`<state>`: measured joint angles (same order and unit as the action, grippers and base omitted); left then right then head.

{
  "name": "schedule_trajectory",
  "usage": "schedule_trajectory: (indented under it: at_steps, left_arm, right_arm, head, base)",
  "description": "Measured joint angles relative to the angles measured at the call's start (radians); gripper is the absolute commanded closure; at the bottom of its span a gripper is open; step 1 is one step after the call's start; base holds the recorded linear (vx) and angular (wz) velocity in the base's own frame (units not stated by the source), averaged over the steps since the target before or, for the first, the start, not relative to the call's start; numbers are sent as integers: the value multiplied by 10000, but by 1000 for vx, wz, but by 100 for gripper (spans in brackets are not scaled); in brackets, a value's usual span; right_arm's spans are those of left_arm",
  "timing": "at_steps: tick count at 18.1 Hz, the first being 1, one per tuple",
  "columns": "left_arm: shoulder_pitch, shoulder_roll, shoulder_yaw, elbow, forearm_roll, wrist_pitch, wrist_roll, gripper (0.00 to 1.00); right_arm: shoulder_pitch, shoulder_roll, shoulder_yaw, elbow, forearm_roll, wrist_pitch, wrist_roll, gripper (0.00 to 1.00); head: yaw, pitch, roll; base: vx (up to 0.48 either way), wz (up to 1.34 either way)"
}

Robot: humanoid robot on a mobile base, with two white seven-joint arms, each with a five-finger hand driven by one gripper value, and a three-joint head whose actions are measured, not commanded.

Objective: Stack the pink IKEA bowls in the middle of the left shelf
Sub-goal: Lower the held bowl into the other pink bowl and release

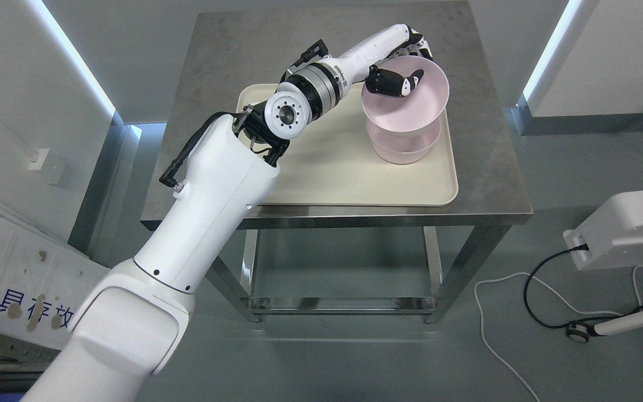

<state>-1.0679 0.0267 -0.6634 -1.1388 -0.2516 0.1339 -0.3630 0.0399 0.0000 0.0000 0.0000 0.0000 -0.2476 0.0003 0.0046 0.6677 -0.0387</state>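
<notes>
The left hand (402, 70) gripped the rim of the top bowl (411, 103), thumb curled inside it and the other fingers behind the far edge, so the bowl tilted with its mouth toward the camera. That bowl hung just above a second pink bowl (405, 148), which sat upright on the cream tray (344, 173); whether the two touched could not be told. The tray lay on the steel table (483, 167), taking up most of its front half, with its left part hidden behind the arm. The right hand was out of view. By the look of it the task was barely begun: one bowl was in hand, seemingly being lifted off the other, none had reached a shelf, and no shelf could be made out for certain, though a white panel (14, 290) with printed characters leaned at the lower left. Both bowls remained to be carried leftward and stacked. Little stood in the way on the table itself; the lower bowl sat close beneath the raised one and might be nudged. On the floor to the right stood a white device (628, 229) with trailing cables (528, 290), well apart from the arm.
</notes>
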Motion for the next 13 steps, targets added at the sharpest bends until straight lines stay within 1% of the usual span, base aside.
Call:
schedule_trajectory:
  at_steps: [9, 12, 13]
  left_arm:
    - [-457, -153, -382, 1099, 22, -313, 404, 88]
    - [-510, -185, -407, 1447, 11, -319, 489, 76]
    - [-515, -192, -408, 1512, 13, -320, 497, 70]
  right_arm:
    - [0, 0, 0, 0, 0, 0, 0, 0]
    - [0, 0, 0, 0, 0, 0, 0, 0]
    - [0, 0, 0, 0, 0, 0, 0, 0]
  head:
    - [0, 0, 0]
    - [0, 0, 0]
    - [0, 0, 0]
  base:
    - [0, 0]
    - [0, 0]
    - [0, 0]
